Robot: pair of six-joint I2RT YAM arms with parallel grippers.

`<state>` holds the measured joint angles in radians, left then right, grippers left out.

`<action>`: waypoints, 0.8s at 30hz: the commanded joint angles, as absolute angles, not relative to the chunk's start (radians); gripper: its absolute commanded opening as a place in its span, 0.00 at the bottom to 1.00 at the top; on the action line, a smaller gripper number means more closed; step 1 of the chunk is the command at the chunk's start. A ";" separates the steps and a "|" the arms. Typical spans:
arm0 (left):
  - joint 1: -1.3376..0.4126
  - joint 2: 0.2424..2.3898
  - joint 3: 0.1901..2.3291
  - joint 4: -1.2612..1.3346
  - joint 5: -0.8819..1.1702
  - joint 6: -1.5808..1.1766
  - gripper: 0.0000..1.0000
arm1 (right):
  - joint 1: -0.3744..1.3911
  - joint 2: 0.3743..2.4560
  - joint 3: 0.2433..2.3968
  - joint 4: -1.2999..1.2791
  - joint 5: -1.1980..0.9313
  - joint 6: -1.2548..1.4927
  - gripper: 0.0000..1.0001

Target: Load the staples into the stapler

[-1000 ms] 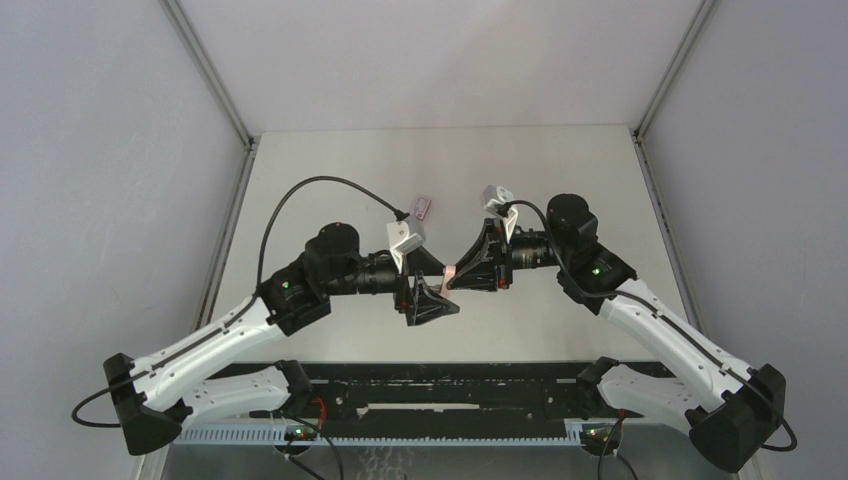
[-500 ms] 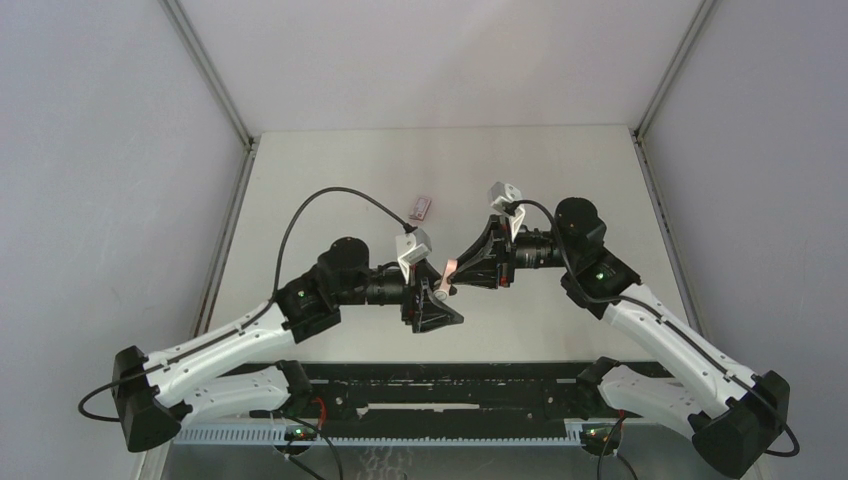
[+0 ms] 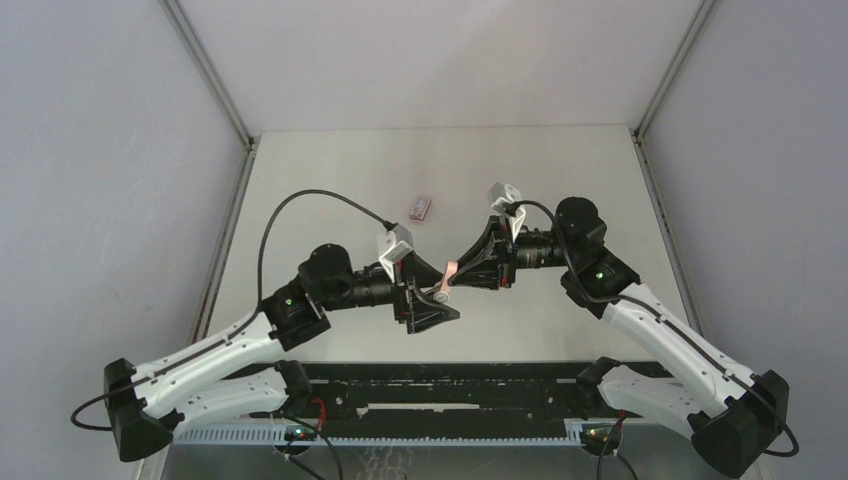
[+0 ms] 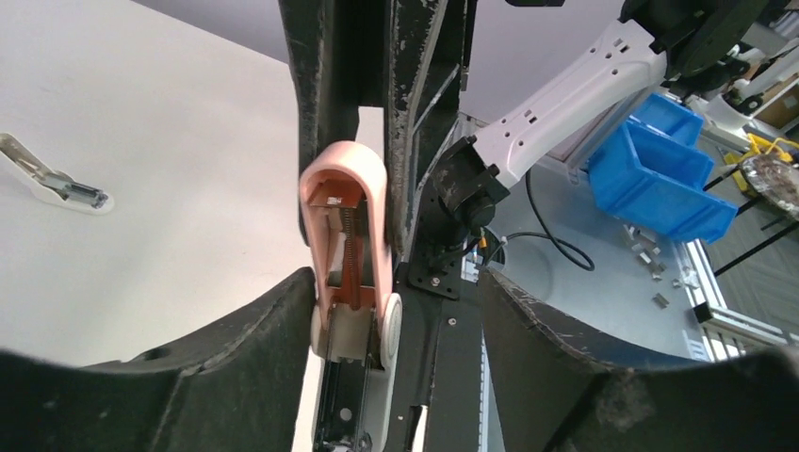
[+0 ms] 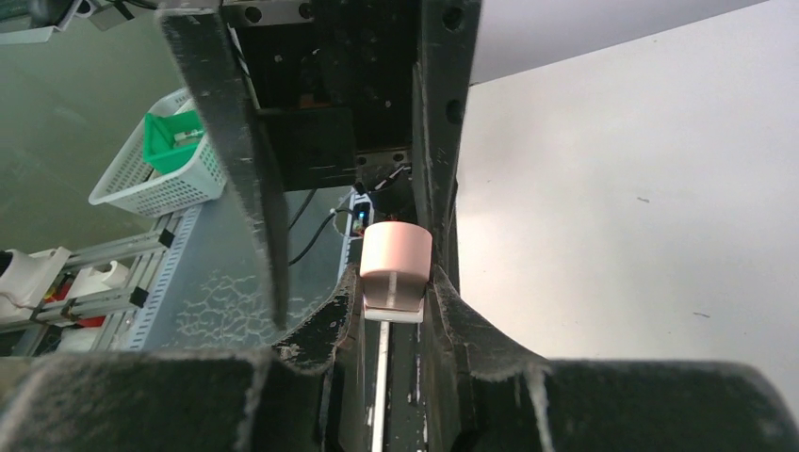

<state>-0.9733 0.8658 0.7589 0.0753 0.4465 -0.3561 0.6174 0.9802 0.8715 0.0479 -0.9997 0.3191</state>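
A pink and white stapler [image 3: 450,268] hangs above the table, with my right gripper [image 3: 455,274] shut on its end. In the right wrist view the pink end [image 5: 396,250] sits pinched between both fingers of that gripper [image 5: 396,299]. The left wrist view shows the stapler [image 4: 344,202] with its pink lid swung up, baring the spring and the white base. My left gripper [image 4: 396,306] is open around it: its left finger [image 4: 283,330] touches the white hinge and the right finger stands well off. The staples' pink-red carton [image 3: 421,207] lies on the table beyond; no loose strip shows.
A small white and silvery object [image 4: 52,184] lies on the table in the left wrist view. Blue bins [image 4: 660,174] and a white basket [image 5: 155,174] stand off the table's near side. The black rail [image 3: 440,385] runs along the near edge.
My left arm turned slightly and its jaws narrowed a little around the stapler. The right gripper rose slightly with the stapler, then held still.
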 commanded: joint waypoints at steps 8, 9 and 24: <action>-0.978 0.900 0.789 0.084 0.506 -0.370 0.58 | 0.618 0.978 0.874 0.110 -1.065 0.344 0.00; -0.978 0.906 0.792 0.084 0.511 -0.371 0.57 | 0.617 0.976 0.873 0.109 -1.068 0.345 0.00; -0.977 1.020 0.788 0.064 0.327 -0.336 0.00 | 0.556 0.906 0.861 -0.002 -0.808 0.309 0.61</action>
<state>-0.9733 0.9443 0.7593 0.0574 0.4625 -0.3569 0.5999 0.9707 0.8692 0.0296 -1.0004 0.3264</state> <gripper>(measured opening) 0.375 0.500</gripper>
